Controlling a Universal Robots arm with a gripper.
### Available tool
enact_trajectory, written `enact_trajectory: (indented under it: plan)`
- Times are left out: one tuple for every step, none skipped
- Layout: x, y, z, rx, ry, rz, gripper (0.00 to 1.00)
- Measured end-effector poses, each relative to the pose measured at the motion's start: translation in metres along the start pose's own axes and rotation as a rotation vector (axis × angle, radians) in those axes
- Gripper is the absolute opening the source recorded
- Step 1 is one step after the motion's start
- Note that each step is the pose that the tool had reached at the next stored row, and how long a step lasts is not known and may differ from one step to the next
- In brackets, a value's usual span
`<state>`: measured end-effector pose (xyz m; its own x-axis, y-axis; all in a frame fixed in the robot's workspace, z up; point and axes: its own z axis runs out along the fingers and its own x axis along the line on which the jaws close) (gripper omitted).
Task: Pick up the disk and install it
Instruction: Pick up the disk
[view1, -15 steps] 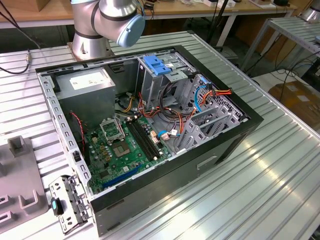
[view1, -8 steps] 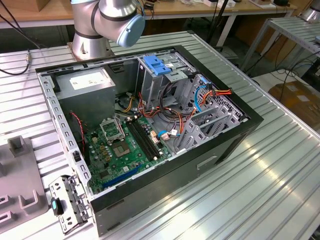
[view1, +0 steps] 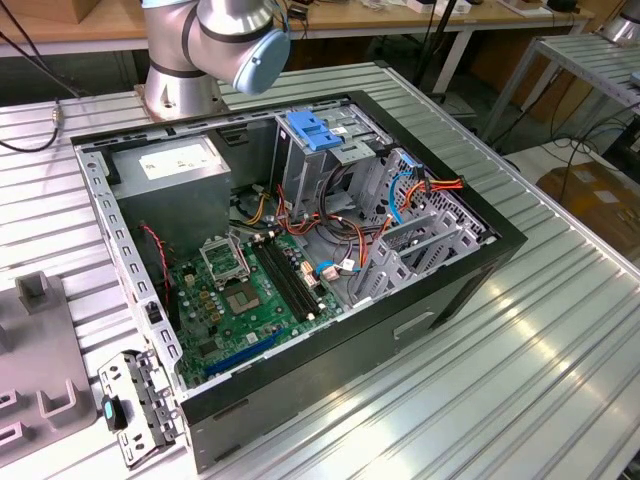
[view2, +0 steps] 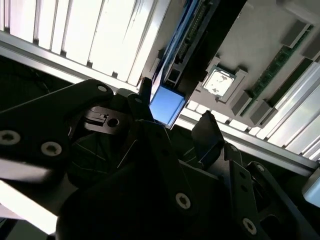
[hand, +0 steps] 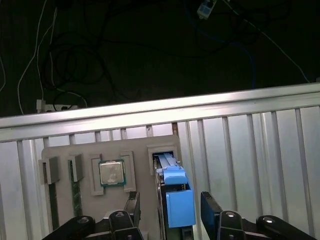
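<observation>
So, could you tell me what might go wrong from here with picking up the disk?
The open hand straddles the disk, which stands nearer one finger than the other; closing could tilt it in its tray slot.
The processor chip lies in the neighbouring pocket, so a finger might knock it.
Loose cables crowd the case beside the drive cage and could snag.
</observation>
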<state>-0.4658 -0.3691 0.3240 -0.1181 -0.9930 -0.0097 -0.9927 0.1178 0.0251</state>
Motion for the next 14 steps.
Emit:
enact_trajectory:
  plan:
    - [-0.0005, 0.0002, 0.0020, 0.0001, 0.0000, 0.000, 0.60]
    - [-0.0007, 0.0004, 0.0039, 0.0002, 0.0000, 0.000, 0.60]
    - [-0.0007, 0.0005, 0.0056, 0.0004, 0.0000, 0.000, 0.60]
    - [-0.0008, 0.0005, 0.0081, 0.0004, 0.0000, -0.001, 0.60]
    - [-0.0008, 0.0005, 0.0101, 0.0005, 0.0000, -0.001, 0.60]
    - [-0.0008, 0.0006, 0.0114, 0.0005, 0.0000, -0.001, 0.60]
    - [-0.0008, 0.0005, 0.0120, 0.0005, 0.0001, -0.001, 0.59]
    - [-0.0008, 0.0005, 0.0121, 0.0005, 0.0002, -0.001, 0.59]
    - [-0.0009, 0.0005, 0.0130, 0.0009, -0.0001, -0.001, 0.51]
    - [-0.0013, 0.0006, 0.0140, 0.0008, 0.0000, -0.001, 0.51]
    - [-0.0016, 0.0005, 0.0144, 0.0008, 0.0000, -0.001, 0.51]
    - [-0.0017, 0.0006, 0.0145, 0.0008, 0.0000, -0.001, 0.51]
    - [-0.0017, 0.0006, 0.0145, 0.0007, 0.0001, -0.001, 0.51]
    - [-0.0017, 0.0006, 0.0146, 0.0005, 0.0001, -0.001, 0.51]
